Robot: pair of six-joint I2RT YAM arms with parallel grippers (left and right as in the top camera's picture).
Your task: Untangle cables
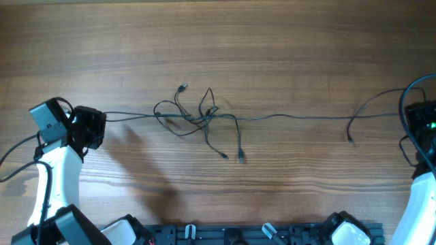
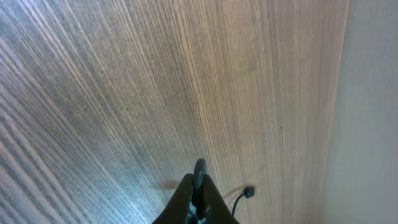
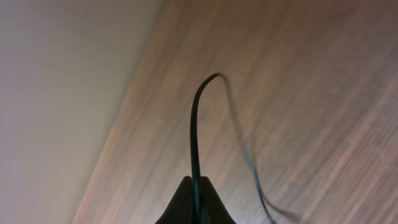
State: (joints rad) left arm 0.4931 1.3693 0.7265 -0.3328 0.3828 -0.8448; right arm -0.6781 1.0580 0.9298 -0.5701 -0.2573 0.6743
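At mid-table — cables (image 1: 201,117) tangled | left end effector (image 1: 103,122) clenched on one | right end effector (image 3: 196,185) clenched on one

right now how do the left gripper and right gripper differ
The left gripper shows only a short plug tail beside its fingers; the right gripper has a long cable loop arcing out. Overhead, left sits fully in view, right at the edge. Both are shut on cable.
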